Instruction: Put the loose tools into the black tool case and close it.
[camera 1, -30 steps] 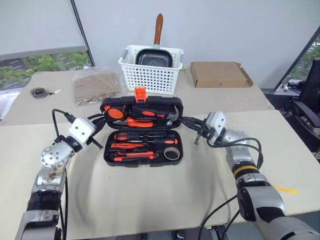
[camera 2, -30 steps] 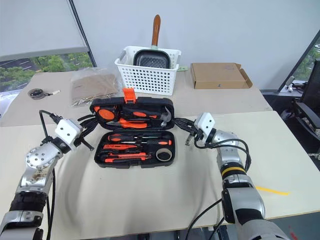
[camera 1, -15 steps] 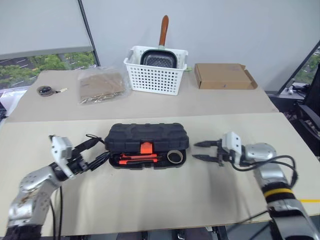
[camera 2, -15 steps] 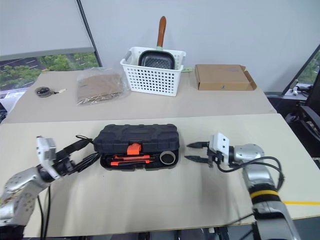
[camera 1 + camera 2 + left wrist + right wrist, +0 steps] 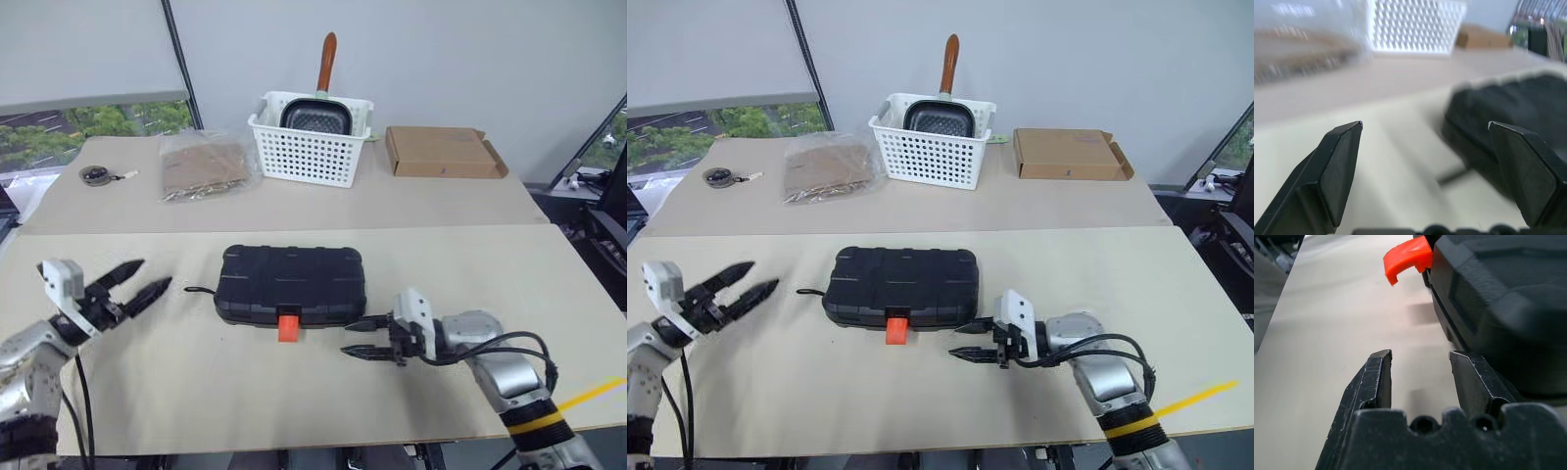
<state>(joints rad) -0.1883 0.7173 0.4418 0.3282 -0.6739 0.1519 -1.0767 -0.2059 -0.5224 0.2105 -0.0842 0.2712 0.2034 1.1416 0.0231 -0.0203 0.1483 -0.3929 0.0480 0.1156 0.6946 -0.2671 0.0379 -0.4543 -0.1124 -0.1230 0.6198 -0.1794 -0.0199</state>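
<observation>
The black tool case (image 5: 291, 282) lies shut in the middle of the near table, lid down. Its orange latch (image 5: 288, 326) sticks out from the front edge. The loose tools are hidden from view. My left gripper (image 5: 145, 276) hovers to the left of the case, apart from it, with its fingers spread wide and empty. In the left wrist view the case (image 5: 1508, 112) lies beyond the open fingers (image 5: 1337, 166). My right gripper (image 5: 349, 339) is low over the table at the case's front right corner, open with a narrower gap, pointing toward the latch (image 5: 1408, 257) and holding nothing.
On the far table stand a white perforated basket (image 5: 312, 147) with a pan in it, a flat cardboard box (image 5: 443, 152), a clear bag of brown material (image 5: 204, 164) and a round grey gadget (image 5: 95, 175). A thin black cord lies at the case's left end.
The case lid has gone from open to fully shut. Both grippers opened and drew back from the case, the left one outward to the left, the right one lower and nearer. The camera view shifted.
</observation>
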